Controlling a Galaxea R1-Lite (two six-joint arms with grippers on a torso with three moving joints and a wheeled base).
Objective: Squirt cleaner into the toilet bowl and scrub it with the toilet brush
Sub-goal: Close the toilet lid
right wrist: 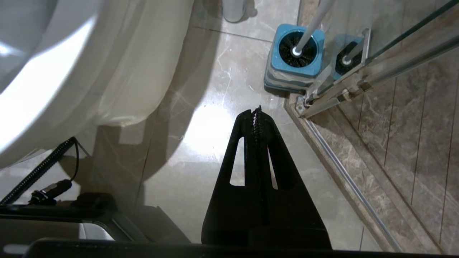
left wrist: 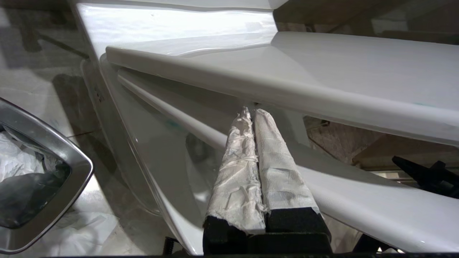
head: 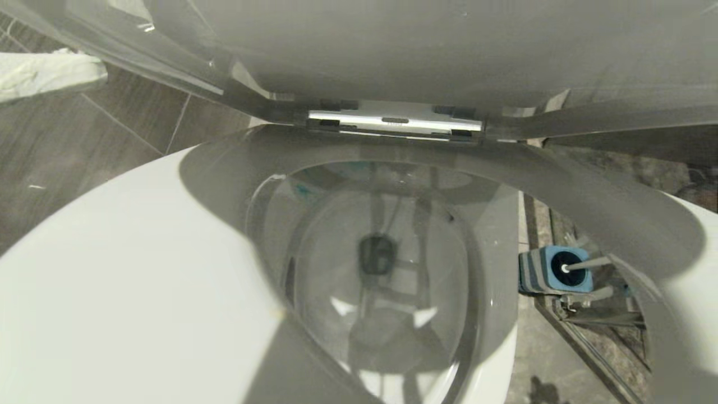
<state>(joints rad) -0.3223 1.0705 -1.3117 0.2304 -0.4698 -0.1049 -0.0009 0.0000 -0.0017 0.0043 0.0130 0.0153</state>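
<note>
The toilet bowl (head: 493, 314) fills the head view. Its white seat ring (head: 129, 269) is lifted and tilted, and the lid (head: 426, 50) stands raised behind it. A turquoise smear of cleaner (head: 303, 191) sits under the bowl's back-left rim. The toilet brush (head: 590, 262) stands in its square blue holder (head: 543, 272) on the floor to the bowl's right; the right wrist view shows the holder (right wrist: 291, 73) and the white handle (right wrist: 312, 22). My left gripper (left wrist: 251, 110), its fingers wrapped in white paper, is shut with its tips against the underside of the lid's edge (left wrist: 229, 84); in the head view the left gripper (head: 101, 73) is at the far left. My right gripper (right wrist: 256, 109) hangs shut and empty above the floor, short of the holder.
A steel bin (left wrist: 73, 168) with a white liner stands on the floor to the bowl's left. A glass shower door with a metal rail (right wrist: 344, 84) runs right behind the brush holder. A black coiled cable (right wrist: 43, 168) lies by the toilet's foot.
</note>
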